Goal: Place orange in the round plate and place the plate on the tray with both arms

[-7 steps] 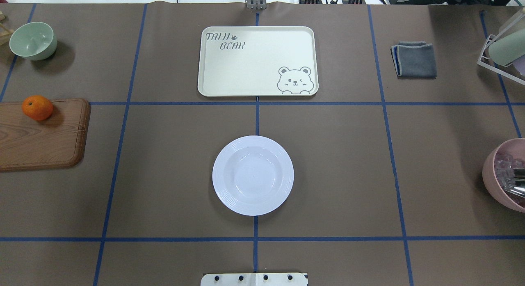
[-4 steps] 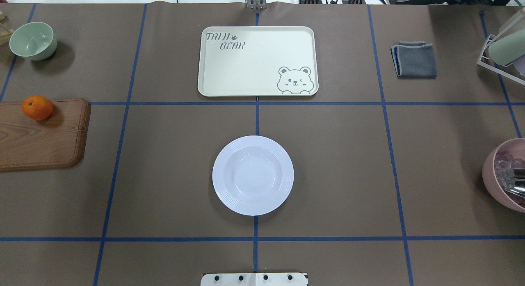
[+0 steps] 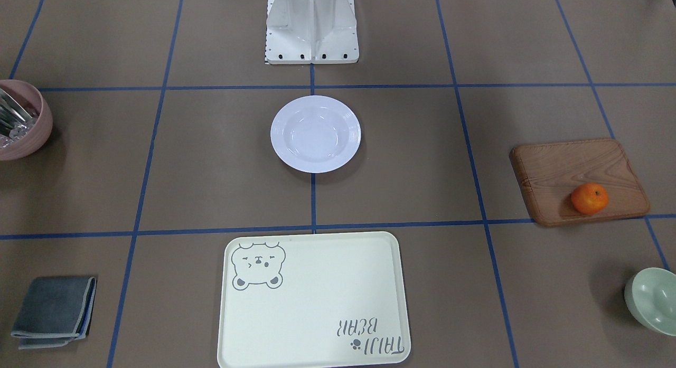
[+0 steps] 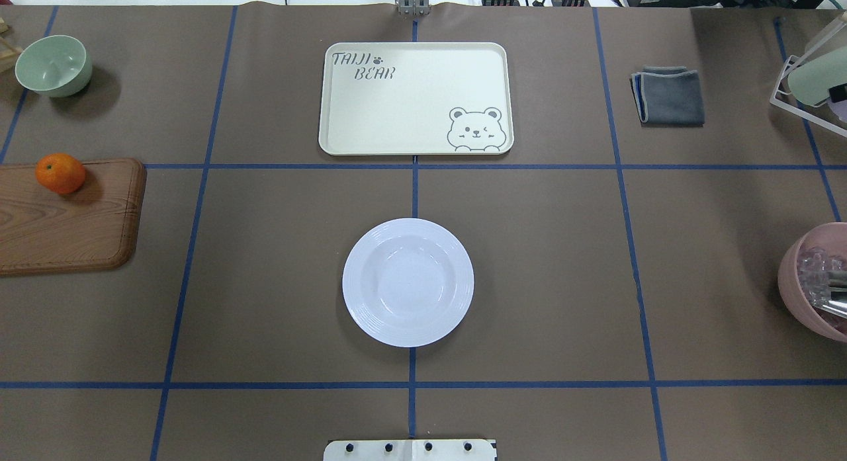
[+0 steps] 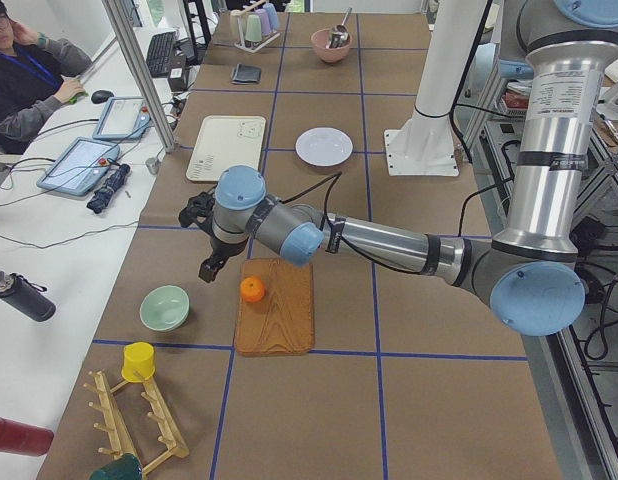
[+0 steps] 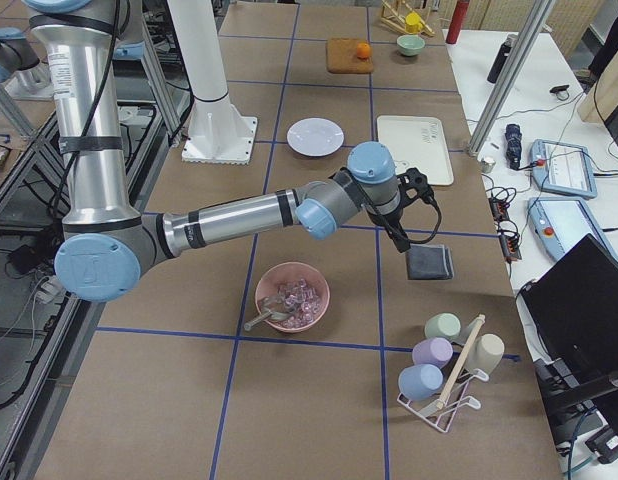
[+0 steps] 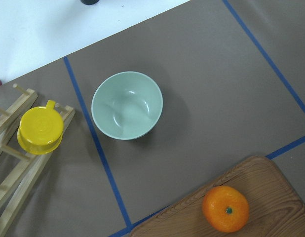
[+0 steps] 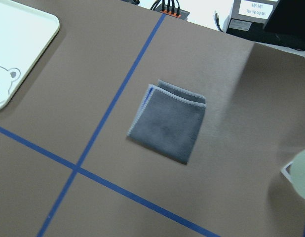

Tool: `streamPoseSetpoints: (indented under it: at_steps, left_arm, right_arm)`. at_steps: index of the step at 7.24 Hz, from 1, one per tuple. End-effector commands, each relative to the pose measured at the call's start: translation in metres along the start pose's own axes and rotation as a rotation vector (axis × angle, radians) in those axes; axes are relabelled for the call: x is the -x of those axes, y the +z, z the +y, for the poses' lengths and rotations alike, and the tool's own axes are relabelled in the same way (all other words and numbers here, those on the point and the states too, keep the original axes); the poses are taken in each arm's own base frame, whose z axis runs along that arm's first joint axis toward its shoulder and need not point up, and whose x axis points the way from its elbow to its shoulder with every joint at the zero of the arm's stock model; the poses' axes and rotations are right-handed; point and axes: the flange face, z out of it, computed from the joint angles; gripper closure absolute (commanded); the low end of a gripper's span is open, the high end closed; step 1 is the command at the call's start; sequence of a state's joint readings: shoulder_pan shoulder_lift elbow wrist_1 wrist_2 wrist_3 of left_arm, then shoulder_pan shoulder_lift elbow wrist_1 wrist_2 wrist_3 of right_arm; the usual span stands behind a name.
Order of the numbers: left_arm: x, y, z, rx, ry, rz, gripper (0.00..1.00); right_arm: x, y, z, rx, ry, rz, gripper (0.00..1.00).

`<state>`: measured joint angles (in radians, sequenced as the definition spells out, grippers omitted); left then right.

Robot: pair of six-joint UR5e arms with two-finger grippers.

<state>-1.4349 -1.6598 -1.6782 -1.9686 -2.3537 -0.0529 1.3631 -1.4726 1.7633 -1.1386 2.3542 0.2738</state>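
Rolling was our worry: an off-centre pinch could knock the orange off the board. Whether left hand or right hand stood open, we couldn't tell.

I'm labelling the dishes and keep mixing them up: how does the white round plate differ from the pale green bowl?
The round plate is glossy white; the green bowl is pale green. The plate is wider and shallower, with a broad ridged rim; the bowl is narrower, deeper, plain-rimmed. The plate sits mid-table, before the tray; the bowl stands far left, beyond the wooden board. Both are round, upright and empty.
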Motion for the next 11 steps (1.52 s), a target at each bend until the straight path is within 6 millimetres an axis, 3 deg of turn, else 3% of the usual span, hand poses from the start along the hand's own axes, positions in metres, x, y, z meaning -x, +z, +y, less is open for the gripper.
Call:
streamPoseSetpoints:
  at_steps: [1, 2, 3, 4, 5, 7, 11]
  left_arm:
    - [-0.043, 0.062, 0.004, 0.061, -0.049, 0.058, 0.02]
    - [-0.031, 0.08, 0.016, 0.09, -0.095, 0.052, 0.02]
    - [-0.028, 0.101, 0.023, 0.129, -0.158, 0.053, 0.02]
    - [-0.031, 0.114, 0.026, 0.128, -0.152, 0.039, 0.02]
    - [-0.031, 0.131, 0.034, 0.125, -0.167, 0.025, 0.02]
    - [-0.049, 0.166, 0.043, 0.111, -0.175, 0.006, 0.02]
    - [-0.047, 0.192, 0.04, 0.134, -0.185, -0.026, 0.02]
  right_arm:
    - [0.097, 0.053, -0.018, -0.01, 0.218, 0.045, 0.0]
    - [0.131, 0.076, -0.011, -0.003, 0.26, 0.058, 0.0]
    - [0.15, 0.094, -0.005, 0.002, 0.295, 0.072, 0.0]
    - [0.158, 0.1, -0.002, 0.004, 0.297, 0.073, 0.0]
    - [0.157, 0.101, -0.001, 0.004, 0.297, 0.075, 0.0]
    - [0.157, 0.101, -0.001, 0.003, 0.297, 0.076, 0.0]
    - [0.155, 0.102, 0.0, 0.003, 0.299, 0.083, 0.0]
